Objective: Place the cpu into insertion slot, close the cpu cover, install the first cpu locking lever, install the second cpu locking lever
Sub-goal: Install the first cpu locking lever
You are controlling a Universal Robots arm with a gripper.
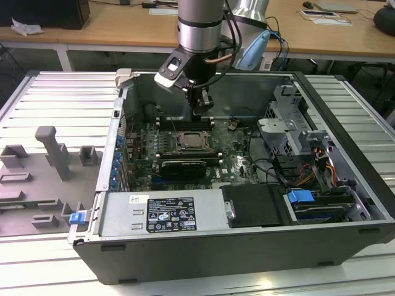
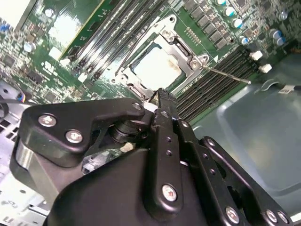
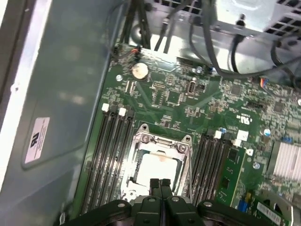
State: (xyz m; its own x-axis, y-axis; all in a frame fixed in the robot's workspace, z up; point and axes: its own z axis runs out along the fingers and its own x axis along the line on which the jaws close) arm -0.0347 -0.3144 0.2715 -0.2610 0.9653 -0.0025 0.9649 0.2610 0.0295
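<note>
step: locking lever [image 2: 228, 74], I think | cpu [image 3: 157, 165] under cpu cover [image 3: 162, 140] | gripper [image 3: 160, 182] closed, empty | needs a push down

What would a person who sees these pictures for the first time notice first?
The open computer case in the middle of the exterior view catches the eye first, with the robot arm reaching down into it from above. In the first wrist view, the shut gripper hangs above the pale cpu, which sits on the green circuit board with the silver cpu cover framing it.
</note>
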